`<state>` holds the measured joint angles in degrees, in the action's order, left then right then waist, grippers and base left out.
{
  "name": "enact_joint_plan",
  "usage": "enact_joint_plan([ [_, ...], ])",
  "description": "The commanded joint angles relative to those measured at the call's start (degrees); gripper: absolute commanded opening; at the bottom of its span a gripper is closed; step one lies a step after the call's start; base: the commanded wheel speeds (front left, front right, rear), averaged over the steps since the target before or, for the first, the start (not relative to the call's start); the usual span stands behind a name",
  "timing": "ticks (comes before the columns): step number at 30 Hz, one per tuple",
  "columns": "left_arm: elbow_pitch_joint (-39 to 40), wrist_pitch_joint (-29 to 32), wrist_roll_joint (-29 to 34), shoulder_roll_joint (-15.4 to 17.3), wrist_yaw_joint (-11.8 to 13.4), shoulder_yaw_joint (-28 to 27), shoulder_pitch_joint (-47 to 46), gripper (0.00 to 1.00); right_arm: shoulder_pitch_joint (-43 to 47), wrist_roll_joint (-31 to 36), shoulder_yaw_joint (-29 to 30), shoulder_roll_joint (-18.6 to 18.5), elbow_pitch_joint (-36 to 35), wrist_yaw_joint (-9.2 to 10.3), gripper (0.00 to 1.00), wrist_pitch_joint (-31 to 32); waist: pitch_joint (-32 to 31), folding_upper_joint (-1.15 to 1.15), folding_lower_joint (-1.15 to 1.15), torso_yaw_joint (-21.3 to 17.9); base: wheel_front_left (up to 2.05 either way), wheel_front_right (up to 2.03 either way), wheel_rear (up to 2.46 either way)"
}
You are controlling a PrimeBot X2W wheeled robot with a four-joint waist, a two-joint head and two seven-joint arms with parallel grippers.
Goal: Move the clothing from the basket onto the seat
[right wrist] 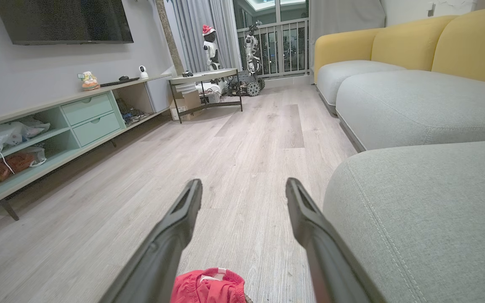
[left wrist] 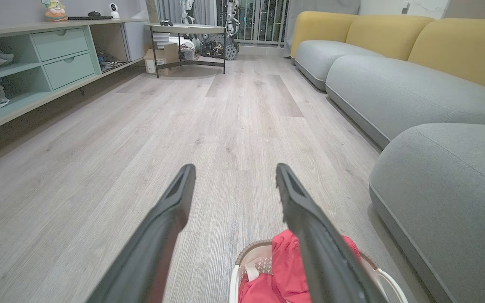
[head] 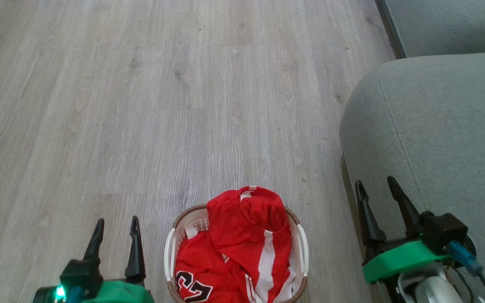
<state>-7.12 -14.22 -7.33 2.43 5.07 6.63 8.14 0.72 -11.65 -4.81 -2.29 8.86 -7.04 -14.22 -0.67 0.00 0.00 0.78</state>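
Place: you're in a home living room | sofa (right wrist: 427, 210) right of the jaws | TV (right wrist: 63, 21), shelf unit (right wrist: 57, 126) left | wood floor (right wrist: 246, 139) ahead

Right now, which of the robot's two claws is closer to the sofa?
The right gripper: it reaches over the edge of the grey-green seat. The left gripper is over wood floor, left of the basket.

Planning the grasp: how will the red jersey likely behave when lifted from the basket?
The red jersey lies crumpled in soft folds, so it is probably floppy and will hang below a pinch. Its fabric looks thin, likely light. It fills the small plastic basket, so a trailing fold might drag or tip that.
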Motion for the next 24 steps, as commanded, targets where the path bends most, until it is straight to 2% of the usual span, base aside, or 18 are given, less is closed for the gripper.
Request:
enact_joint_plan([
  [1,1.68,-0.78,-0.09,0.44,-0.01,-1.7,-1.78,1.0,-1.42,0.21,-1.33,-0.59,-1.78,-0.45,1.0,-0.78,0.02,0.0,0.0,-0.01,0.0,0.0,0.0],
  [17,0.82,-0.78,-0.37,0.44,-0.5,-0.31,-2.25,1.0,-1.6,0.21,-0.43,-0.59,-1.85,-0.45,1.0,-0.78,1.11,0.0,0.0,0.04,0.0,0.0,0.0],
  [24,-1.21,-0.78,0.32,0.44,-1.14,2.27,-4.3,1.0,-2.75,0.5,0.65,-0.59,-2.89,-0.45,1.0,-0.78,4.47,0.0,0.0,0.42,0.0,0.0,0.0],
])
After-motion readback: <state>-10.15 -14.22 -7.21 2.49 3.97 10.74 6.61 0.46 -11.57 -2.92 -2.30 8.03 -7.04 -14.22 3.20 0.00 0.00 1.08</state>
